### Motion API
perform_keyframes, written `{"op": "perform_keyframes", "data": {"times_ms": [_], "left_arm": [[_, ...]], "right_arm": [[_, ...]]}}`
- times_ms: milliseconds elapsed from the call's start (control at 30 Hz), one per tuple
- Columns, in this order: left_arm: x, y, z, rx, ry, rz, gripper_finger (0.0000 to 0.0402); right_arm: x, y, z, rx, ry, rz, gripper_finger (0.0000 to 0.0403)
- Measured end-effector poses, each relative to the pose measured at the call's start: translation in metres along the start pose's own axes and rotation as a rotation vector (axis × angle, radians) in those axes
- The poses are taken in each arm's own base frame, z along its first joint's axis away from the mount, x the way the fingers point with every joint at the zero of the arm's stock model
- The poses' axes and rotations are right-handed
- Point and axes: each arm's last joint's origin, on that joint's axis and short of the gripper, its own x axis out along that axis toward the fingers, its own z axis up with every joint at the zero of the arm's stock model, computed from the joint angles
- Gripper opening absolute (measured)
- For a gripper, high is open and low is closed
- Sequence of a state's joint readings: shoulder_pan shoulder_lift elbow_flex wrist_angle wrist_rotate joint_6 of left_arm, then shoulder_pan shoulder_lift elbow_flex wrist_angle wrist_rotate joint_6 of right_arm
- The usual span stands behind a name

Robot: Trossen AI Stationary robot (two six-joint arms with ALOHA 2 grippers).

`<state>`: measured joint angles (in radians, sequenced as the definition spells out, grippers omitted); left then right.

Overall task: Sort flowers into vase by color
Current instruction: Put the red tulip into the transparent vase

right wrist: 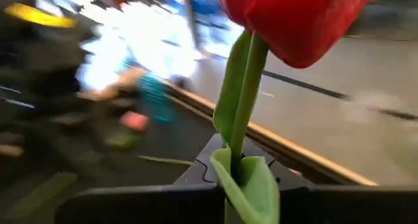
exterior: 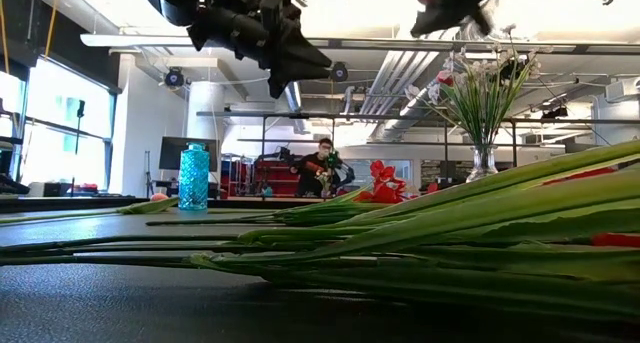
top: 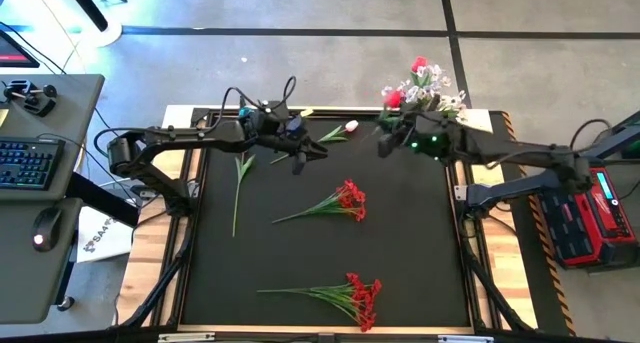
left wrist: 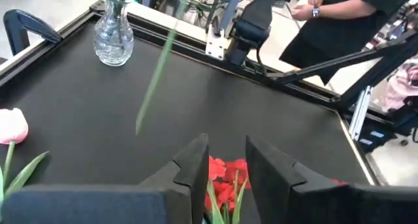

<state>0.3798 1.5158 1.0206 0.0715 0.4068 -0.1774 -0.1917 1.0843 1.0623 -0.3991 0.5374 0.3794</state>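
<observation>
Readable text: none.
White paper sheet [top: 100, 233] beside the black table mat [top: 400, 273]: print too small to read.

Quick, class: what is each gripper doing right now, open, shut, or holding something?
Left gripper: open, empty, above the mat.
Right gripper: shut on the red flower stem.

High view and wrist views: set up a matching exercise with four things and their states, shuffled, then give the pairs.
Things:
1. pink tulip
2. red flower
3. glass vase
4. left claw

States:
A. upright, flowers inside
B. open, empty
C. lying flat on the black mat
D. stem gripped in the right claw

Pairs: 1-C, 2-D, 3-A, 4-B
</observation>
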Motion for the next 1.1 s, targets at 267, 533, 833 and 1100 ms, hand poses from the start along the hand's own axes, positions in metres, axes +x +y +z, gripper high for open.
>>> {"op": "perform_keyframes", "data": {"times_ms": [267, 533, 833, 1100], "left_arm": [[0.0, 0.001, 0.002, 0.012, -0.023, 0.052, 0.009], [0.006, 0.004, 0.002, 0.015, -0.051, 0.047, 0.009], [0.012, 0.006, -0.003, 0.006, -0.032, 0.051, 0.009], [0.012, 0.007, -0.003, 0.005, -0.035, 0.078, 0.009]], "right_arm": [[-0.026, -0.024, 0.03, -0.136, 0.059, -0.385, 0.0001], [-0.018, -0.035, 0.036, -0.228, 0.068, -0.469, 0.0], [-0.004, -0.046, 0.034, -0.301, 0.145, -0.535, 0.0], [-0.006, -0.044, 0.036, -0.287, 0.13, -0.48, 0.0]]}}
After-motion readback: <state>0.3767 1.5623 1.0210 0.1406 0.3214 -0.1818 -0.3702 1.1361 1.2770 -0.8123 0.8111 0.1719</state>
